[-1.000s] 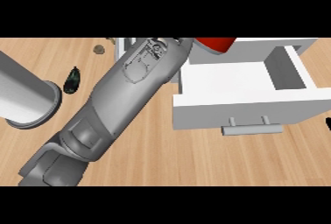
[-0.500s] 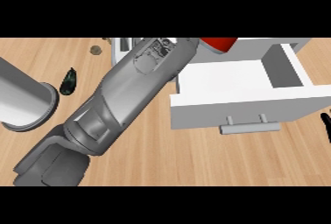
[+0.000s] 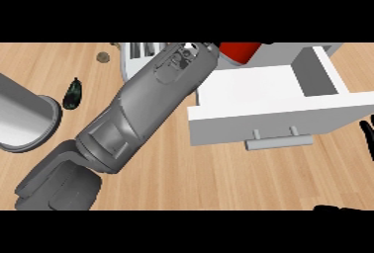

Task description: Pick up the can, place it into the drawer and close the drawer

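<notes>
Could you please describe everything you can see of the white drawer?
The drawer is a white open-topped box, pulled out and open, with plain matte walls and a pale floor. A grey bar handle sits on its front face. It rests on the wooden counter. The red can shows at its far edge, beside the grey forearm, which overlaps its left rear corner.

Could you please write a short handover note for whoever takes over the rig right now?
Left hand: hidden beyond its forearm, which reaches up toward the red can; whether it grips the can cannot be told.
Right hand: only dark fingers at the right edge, beside the drawer.
Drawer: open, nothing showing on its visible white floor. The can sits at its far left corner, apparently not inside.
Done: nothing confirmed.
Left: get the can into the drawer, then close it.
</notes>
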`<act>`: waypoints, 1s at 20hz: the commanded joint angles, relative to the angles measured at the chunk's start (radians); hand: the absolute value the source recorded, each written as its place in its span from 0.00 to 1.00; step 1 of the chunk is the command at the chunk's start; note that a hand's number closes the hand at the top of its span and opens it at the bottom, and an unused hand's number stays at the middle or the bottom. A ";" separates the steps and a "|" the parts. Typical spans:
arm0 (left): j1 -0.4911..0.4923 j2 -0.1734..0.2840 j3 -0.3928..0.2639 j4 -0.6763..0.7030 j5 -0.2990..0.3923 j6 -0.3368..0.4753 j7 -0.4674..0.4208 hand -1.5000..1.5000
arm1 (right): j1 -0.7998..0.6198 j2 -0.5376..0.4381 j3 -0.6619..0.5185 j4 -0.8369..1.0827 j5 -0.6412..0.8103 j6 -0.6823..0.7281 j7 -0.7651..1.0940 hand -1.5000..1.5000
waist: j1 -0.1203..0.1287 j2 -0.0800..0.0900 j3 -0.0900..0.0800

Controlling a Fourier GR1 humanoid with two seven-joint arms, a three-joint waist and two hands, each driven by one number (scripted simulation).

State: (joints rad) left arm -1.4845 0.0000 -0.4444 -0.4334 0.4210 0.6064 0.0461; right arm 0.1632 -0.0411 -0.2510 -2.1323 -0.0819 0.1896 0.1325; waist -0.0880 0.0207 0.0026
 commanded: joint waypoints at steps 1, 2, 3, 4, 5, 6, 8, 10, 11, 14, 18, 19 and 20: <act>0.036 0.000 -0.059 0.010 0.024 0.012 -0.051 1.00 | -0.032 -0.007 -0.012 0.032 0.016 -0.015 -0.007 0.00 | 0.003 0.000 0.000; -0.002 0.000 -0.036 0.051 0.035 0.004 -0.041 1.00 | -0.042 -0.015 -0.002 0.015 0.000 -0.007 0.028 0.00 | -0.009 0.005 0.000; 0.012 0.000 -0.071 0.024 0.047 0.025 -0.024 1.00 | -0.019 0.020 0.032 -0.023 0.020 -0.025 0.036 0.00 | -0.016 0.001 0.000; 0.017 0.000 -0.093 0.037 0.041 0.039 -0.033 1.00 | -0.061 -0.005 0.023 0.027 0.020 -0.011 0.016 0.00 | -0.021 0.007 0.001; 0.052 0.000 -0.097 0.033 0.053 0.043 -0.065 1.00 | -0.044 -0.001 0.014 0.028 0.018 -0.009 -0.002 0.00 | -0.030 0.009 0.001; 0.005 0.000 -0.113 0.043 0.049 0.054 -0.016 1.00 | -0.005 0.003 0.020 -0.015 0.007 0.003 0.009 0.00 | -0.032 0.003 0.001; 0.036 0.000 -0.125 0.060 0.049 0.051 -0.073 1.00 | -0.041 0.009 0.044 -0.014 0.041 -0.018 0.017 0.00 | -0.041 0.011 0.000; 0.026 0.000 -0.124 0.092 0.046 0.036 -0.093 1.00 | -0.032 -0.014 0.005 -0.005 -0.007 0.005 0.013 0.00 | -0.040 0.012 0.001; 0.062 0.000 -0.155 0.041 0.065 0.076 -0.077 1.00 | -0.065 -0.024 -0.007 0.000 -0.014 -0.006 0.033 0.00 | -0.033 0.006 0.000; 0.040 0.000 -0.149 0.082 0.077 0.098 -0.082 0.00 | -0.079 -0.005 0.022 0.036 0.024 -0.016 0.004 0.00 | -0.044 0.016 0.001; 0.043 0.000 -0.161 0.103 0.092 0.109 -0.085 0.00 | -0.033 -0.020 0.004 -0.013 -0.003 0.003 0.026 0.00 | -0.037 0.008 0.000; 0.085 0.000 -0.181 0.061 0.108 0.133 -0.097 0.00 | -0.078 -0.010 0.033 -0.010 0.034 -0.021 0.035 0.00 | -0.037 0.010 0.000; 0.076 0.000 -0.170 0.076 0.109 0.137 -0.122 0.00 | -0.048 -0.008 0.023 -0.011 0.012 -0.005 0.021 0.00 | -0.043 0.012 0.000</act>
State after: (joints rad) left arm -1.4223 0.0001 -0.6088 -0.3640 0.5120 0.7185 -0.0437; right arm 0.1068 -0.0522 -0.2320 -2.1303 -0.0678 0.1824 0.1499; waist -0.1283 0.0311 0.0028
